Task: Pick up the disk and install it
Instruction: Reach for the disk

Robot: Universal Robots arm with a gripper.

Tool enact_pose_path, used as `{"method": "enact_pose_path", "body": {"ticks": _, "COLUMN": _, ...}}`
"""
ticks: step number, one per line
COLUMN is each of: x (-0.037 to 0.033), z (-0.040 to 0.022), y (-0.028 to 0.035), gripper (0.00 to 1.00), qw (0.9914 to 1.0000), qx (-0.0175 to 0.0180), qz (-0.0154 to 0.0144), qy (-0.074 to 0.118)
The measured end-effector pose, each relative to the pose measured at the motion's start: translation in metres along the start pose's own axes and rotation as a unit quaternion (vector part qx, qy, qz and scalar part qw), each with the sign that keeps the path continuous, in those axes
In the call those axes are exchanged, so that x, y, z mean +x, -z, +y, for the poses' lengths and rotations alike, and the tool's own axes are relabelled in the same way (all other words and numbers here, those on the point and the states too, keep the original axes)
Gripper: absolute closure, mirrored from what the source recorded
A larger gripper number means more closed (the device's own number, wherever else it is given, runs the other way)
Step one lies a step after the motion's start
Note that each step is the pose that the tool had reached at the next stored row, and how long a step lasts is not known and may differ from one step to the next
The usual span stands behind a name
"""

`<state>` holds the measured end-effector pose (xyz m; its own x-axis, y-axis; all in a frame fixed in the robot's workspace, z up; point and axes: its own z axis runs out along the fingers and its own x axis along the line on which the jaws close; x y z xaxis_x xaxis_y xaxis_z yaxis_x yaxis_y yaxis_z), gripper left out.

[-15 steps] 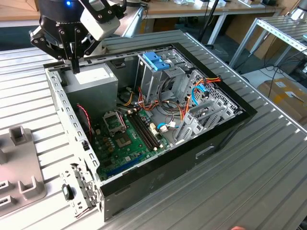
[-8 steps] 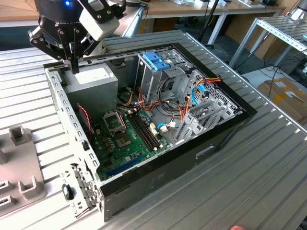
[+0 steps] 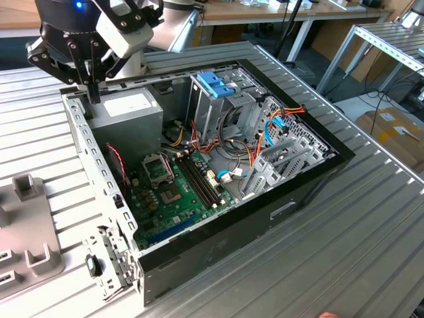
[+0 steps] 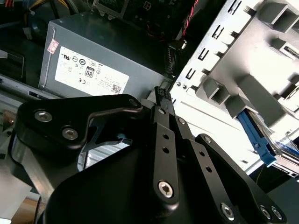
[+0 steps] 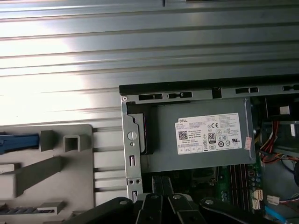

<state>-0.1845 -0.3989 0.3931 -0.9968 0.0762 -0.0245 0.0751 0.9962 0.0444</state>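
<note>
The task looks to be at its start: nothing is picked up and nothing is installed. An open computer case (image 3: 265, 212) lies on its side on a ribbed metal table (image 3: 358, 252), with its motherboard, cables and tall drive cage (image 3: 213, 99) exposed.

The disk (image 5: 17, 143) lies in a grey moulded tray (image 5: 70, 163) on the table, just beside the case. Its blue carrier rail shows in both wrist views, apart from the hand.

The robot arm stands at the exterior view's upper left. Its black hand (image 3: 93, 93) points down over the corner of the case, next to the grey power supply (image 3: 129, 112). The fingers look clenched together, tips meeting, with nothing between them. The fingertips are close to the case wall; whether they touch it cannot be told.
</note>
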Motion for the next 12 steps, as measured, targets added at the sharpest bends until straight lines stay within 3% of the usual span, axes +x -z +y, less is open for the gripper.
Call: {"method": "enact_pose_path", "body": {"ticks": 12, "x": 0.0174, "z": -0.0013, "y": 0.0004, "gripper": 0.89, "qw": 1.00000, "qx": 0.0000, "qz": 0.0000, "qy": 0.000}}
